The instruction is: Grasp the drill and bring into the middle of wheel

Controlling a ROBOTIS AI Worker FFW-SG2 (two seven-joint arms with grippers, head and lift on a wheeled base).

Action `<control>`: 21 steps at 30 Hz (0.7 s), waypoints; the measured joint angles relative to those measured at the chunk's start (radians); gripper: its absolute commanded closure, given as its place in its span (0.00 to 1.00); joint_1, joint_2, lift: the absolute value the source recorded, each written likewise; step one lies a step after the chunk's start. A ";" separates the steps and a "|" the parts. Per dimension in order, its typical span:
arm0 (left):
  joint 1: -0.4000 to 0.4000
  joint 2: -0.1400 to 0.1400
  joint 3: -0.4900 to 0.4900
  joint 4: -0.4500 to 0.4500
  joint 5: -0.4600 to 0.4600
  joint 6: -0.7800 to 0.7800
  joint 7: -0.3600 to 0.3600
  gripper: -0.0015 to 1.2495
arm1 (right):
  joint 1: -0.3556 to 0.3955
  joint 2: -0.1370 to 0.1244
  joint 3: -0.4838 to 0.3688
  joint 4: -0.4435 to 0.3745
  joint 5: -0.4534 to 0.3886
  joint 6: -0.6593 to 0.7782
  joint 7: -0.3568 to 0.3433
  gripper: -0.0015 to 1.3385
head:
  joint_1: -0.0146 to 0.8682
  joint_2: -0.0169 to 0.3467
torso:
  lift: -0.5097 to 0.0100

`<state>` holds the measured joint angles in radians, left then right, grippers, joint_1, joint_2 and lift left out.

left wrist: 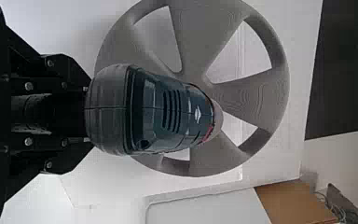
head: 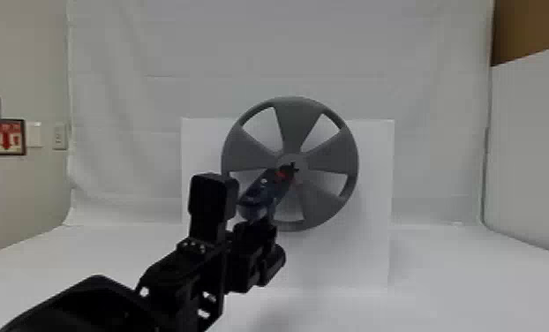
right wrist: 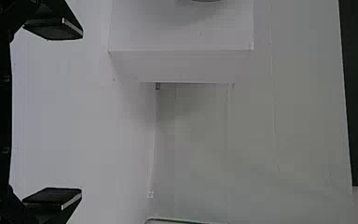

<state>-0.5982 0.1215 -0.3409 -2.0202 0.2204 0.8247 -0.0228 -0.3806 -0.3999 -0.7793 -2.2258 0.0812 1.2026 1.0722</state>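
Observation:
My left gripper [head: 256, 229] holds the drill [head: 262, 192] up in front of the grey wheel [head: 329, 159], the drill's tip overlapping the hub. In the left wrist view the drill [left wrist: 168, 109] is seen from its rear, its body covering part of the wheel [left wrist: 256, 95]; my left gripper [left wrist: 86, 112] is shut on it, the grip itself hidden behind the drill's back end. Whether the tip touches the hub cannot be told. My right gripper [right wrist: 53, 114] stands open with its two fingers wide apart and nothing between them.
Behind the wheel stands a white box-like panel [head: 375, 176] on the white table [head: 454, 282]. White curtains [head: 154, 53] hang at the back. A white partition [head: 534, 145] stands at the right, and a brown cardboard piece [left wrist: 293, 203] lies off to one side.

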 measured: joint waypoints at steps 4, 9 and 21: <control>0.001 0.001 -0.001 0.000 0.001 -0.004 0.000 0.94 | 0.000 -0.001 0.000 0.000 0.000 0.000 0.000 0.08 | 0.08 0.13 | 0.21; 0.012 0.001 0.005 0.000 0.012 -0.020 0.000 0.94 | 0.000 -0.001 0.000 0.000 0.000 0.000 0.000 0.08 | 0.08 0.13 | 0.21; 0.089 0.007 0.059 -0.002 0.044 -0.151 -0.006 0.94 | 0.005 0.004 -0.005 0.000 0.000 0.000 0.000 0.08 | 0.08 0.13 | 0.21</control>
<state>-0.5089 0.1282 -0.2815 -2.0219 0.2641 0.6742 -0.0291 -0.3759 -0.3958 -0.7838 -2.2258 0.0810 1.2026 1.0722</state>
